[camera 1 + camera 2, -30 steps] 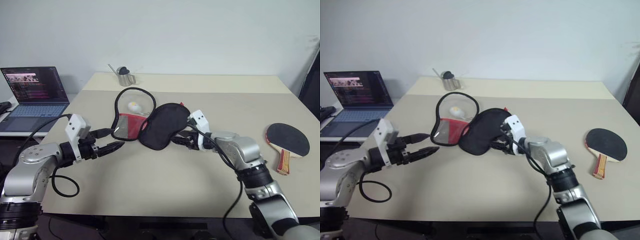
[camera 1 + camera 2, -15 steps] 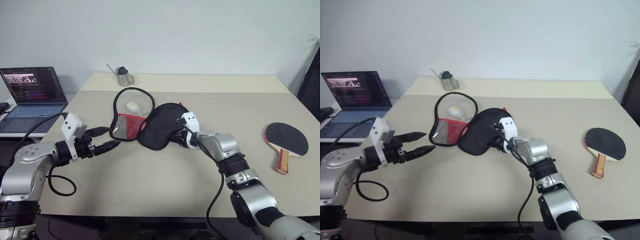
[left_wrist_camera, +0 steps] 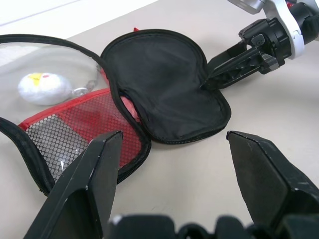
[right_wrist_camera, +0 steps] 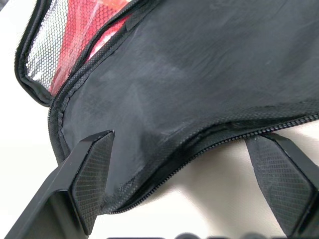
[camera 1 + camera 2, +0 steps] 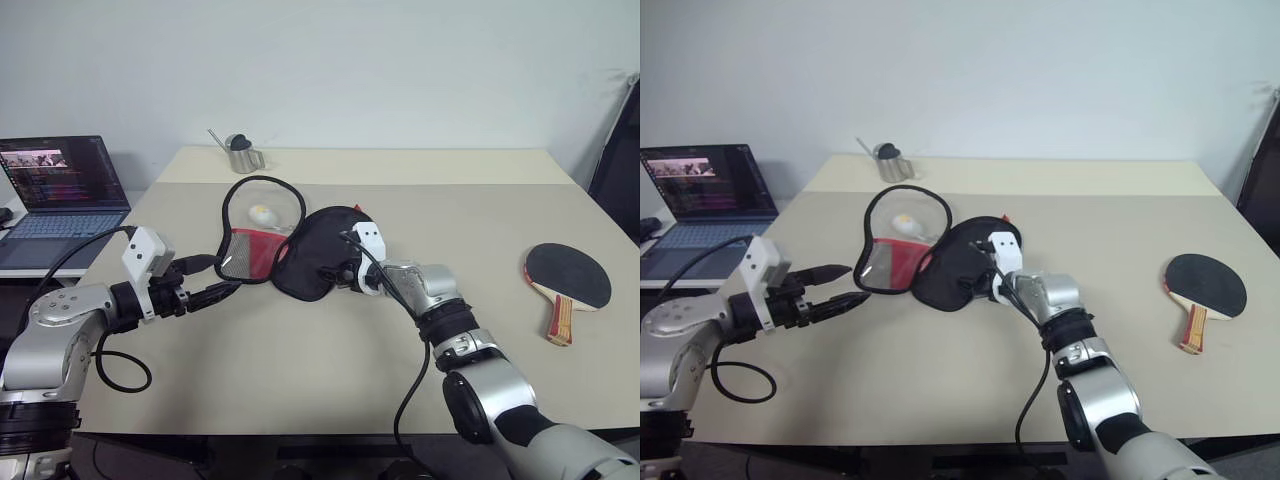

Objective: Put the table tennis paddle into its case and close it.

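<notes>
laptop point(image 5: 62, 195) sits far left, its edge cut off. left gripper point(image 5: 226, 291) hovers spread near the case point(image 5: 300, 250), which lies unzipped, long axis running left to right. right gripper point(image 3: 215, 75) has spread wider since a second ago, tips at the black flap. table tennis paddle point(image 5: 565, 282) lies far right, handle toward the robot.

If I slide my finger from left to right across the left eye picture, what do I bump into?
laptop → left gripper → case → right gripper → table tennis paddle.
</notes>
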